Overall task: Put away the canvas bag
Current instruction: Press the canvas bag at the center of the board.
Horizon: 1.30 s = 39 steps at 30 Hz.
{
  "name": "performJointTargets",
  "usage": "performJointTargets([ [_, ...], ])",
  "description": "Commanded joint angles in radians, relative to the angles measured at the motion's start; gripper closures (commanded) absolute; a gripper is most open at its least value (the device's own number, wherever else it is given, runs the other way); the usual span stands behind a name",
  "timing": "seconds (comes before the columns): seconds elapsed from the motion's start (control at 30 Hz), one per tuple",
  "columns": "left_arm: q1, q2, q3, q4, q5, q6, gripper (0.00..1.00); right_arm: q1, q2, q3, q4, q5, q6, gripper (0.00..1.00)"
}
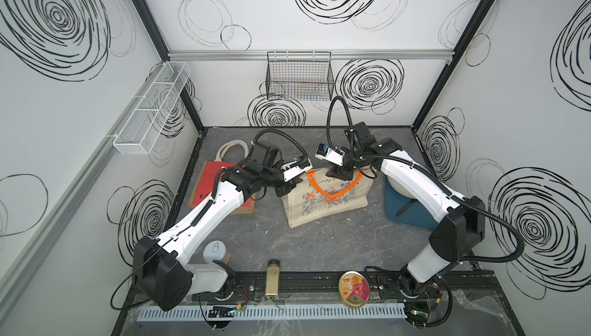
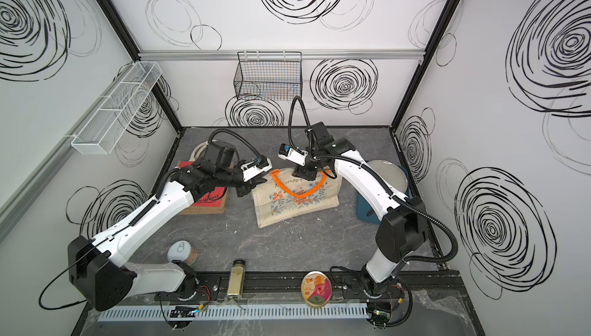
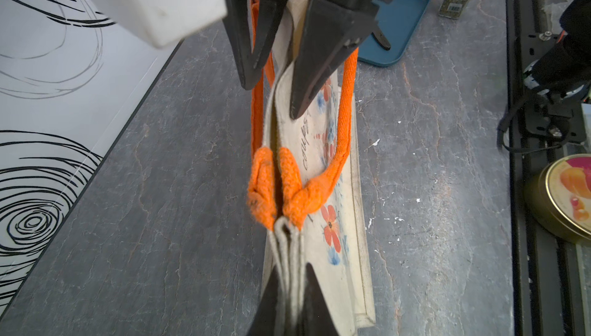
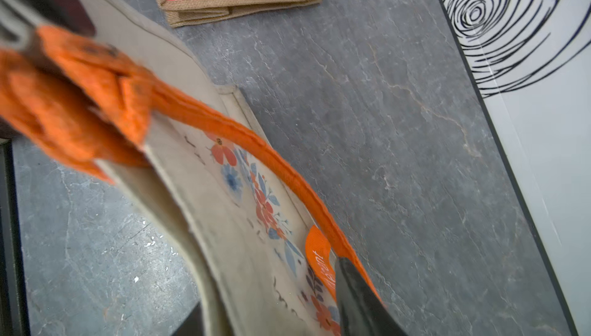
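In both top views, a cream canvas bag (image 1: 326,205) printed with flowers, with orange handles (image 1: 332,195), sits mid-bench (image 1: 319,248), toward the back edge. It lies between a red bag (image 1: 208,181) near the left edge and a blue tray (image 1: 415,222) near the right edge. The left end effector (image 1: 285,188) meets the bag's rim at the corner nearer the left edge. The right end effector (image 1: 343,176) sits further along that rim.

In the left wrist view, the left end effector (image 3: 289,312) is pressed together, pinching the bag's folded top edge. The right end effector (image 3: 273,99) is spread, one finger on each side of the rim.

In the right wrist view, the bag's wall passes between the right fingers (image 4: 358,299), which stand apart.
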Motion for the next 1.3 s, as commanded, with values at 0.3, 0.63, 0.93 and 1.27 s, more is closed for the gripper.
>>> performJointTargets([
  [0.3,0.008,-0.037,-0.002,0.051,0.02,0.002,1.0,-0.067,-0.034,-0.01,-0.058,0.063,0.005,1.0],
  [0.63,0.023,-0.037,-0.005,0.057,0.023,-0.001,1.0,-0.079,-0.06,-0.043,-0.045,0.185,0.034,0.55],
  [0.93,0.029,-0.028,-0.003,0.061,0.014,-0.01,1.0,-0.081,-0.099,-0.071,-0.037,0.194,0.02,1.0],
  [1.27,0.084,-0.026,0.046,0.082,0.011,-0.092,0.46,0.079,-0.068,0.004,-0.094,0.083,0.156,0.94],
])
